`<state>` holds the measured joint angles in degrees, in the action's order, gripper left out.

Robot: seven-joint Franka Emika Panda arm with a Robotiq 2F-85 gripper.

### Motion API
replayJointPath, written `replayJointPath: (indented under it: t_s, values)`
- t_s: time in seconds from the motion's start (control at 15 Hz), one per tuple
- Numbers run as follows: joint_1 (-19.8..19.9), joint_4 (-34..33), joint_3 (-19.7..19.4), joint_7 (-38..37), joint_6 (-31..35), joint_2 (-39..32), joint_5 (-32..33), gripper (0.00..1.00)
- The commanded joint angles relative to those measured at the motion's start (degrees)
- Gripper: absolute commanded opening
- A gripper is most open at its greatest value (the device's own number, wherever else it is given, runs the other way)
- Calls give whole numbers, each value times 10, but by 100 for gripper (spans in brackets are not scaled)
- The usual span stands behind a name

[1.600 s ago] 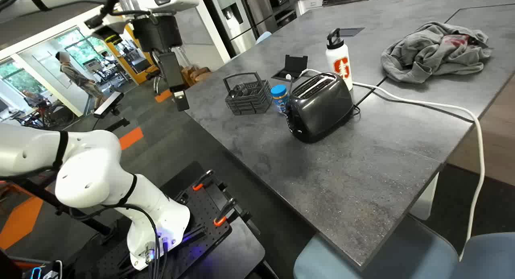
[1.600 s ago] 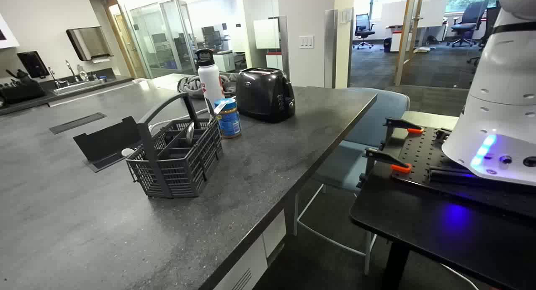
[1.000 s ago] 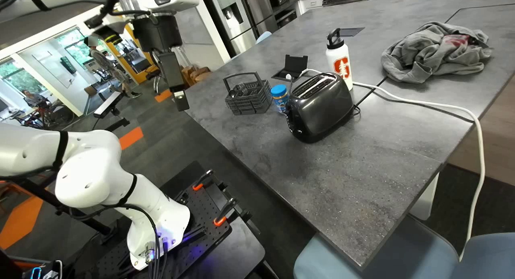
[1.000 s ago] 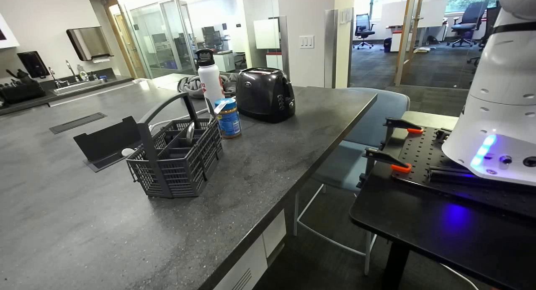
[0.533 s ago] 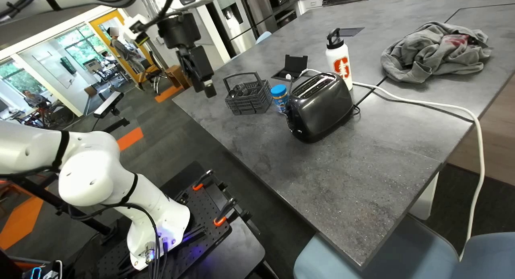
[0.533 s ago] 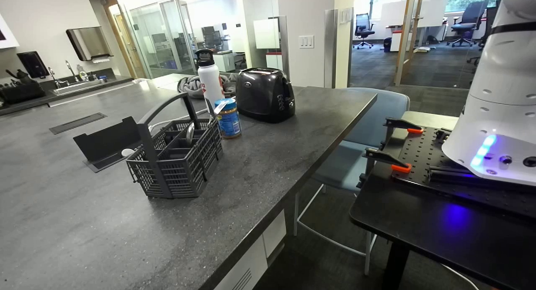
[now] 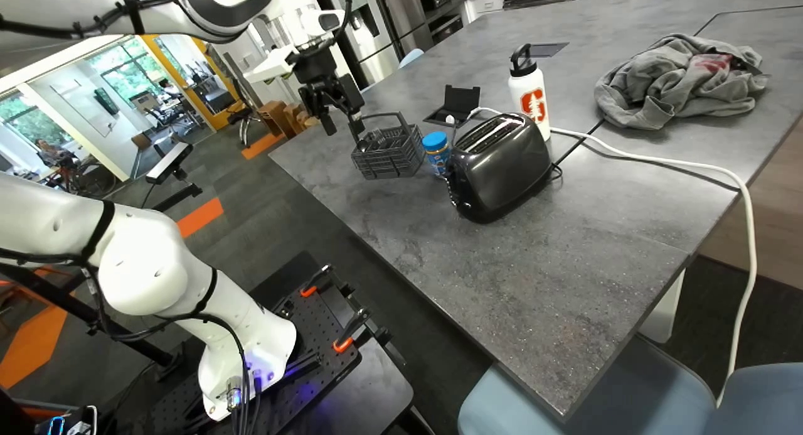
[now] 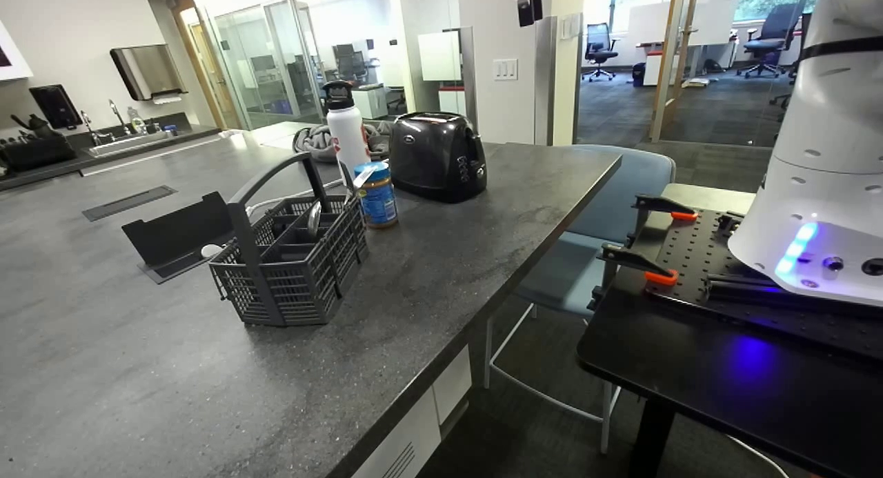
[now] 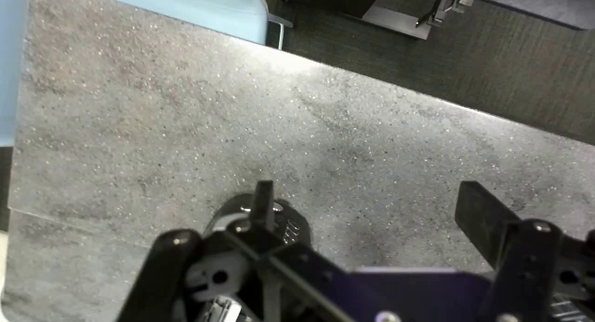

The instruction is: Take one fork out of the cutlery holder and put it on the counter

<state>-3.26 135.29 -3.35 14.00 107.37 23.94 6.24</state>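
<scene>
The cutlery holder (image 7: 392, 155) is a dark mesh basket with a raised handle, on the grey counter (image 7: 533, 284). It also shows in an exterior view (image 8: 296, 285). A silvery utensil (image 8: 314, 221) stands in one of its compartments; I cannot tell whether it is a fork. My gripper (image 7: 344, 124) is open and empty in the air; in that view its fingers appear just above and left of the holder's handle. Its tips also show at the top of an exterior view (image 8: 528, 5). In the wrist view the open fingers (image 9: 362, 201) have bare counter between them.
A black toaster (image 7: 499, 168), a blue-lidded jar (image 7: 436, 151) and a white bottle (image 7: 530, 99) stand beside the holder. A pop-up socket box (image 8: 176, 233), a white cable (image 7: 659, 162) and a grey cloth (image 7: 680, 83) lie on the counter. The toaster is partly under the left finger in the wrist view.
The arm was still at first, then moved right toward the holder in an exterior view. The gripper's fingers have stayed apart. The holder and other objects have not moved.
</scene>
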Motion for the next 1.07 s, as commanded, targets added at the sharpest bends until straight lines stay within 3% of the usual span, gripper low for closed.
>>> replayJointPath:
  t_s: [0.0,0.4,0.6,1.0]
  values:
    - [-7,18,33,-4,18,6,22,100]
    - [-6,7,35,-1,5,-5,13,100]
    - [-22,-8,43,-1,40,-39,-12,100]
    - [-49,-79,109,-97,102,-160,-19,100]
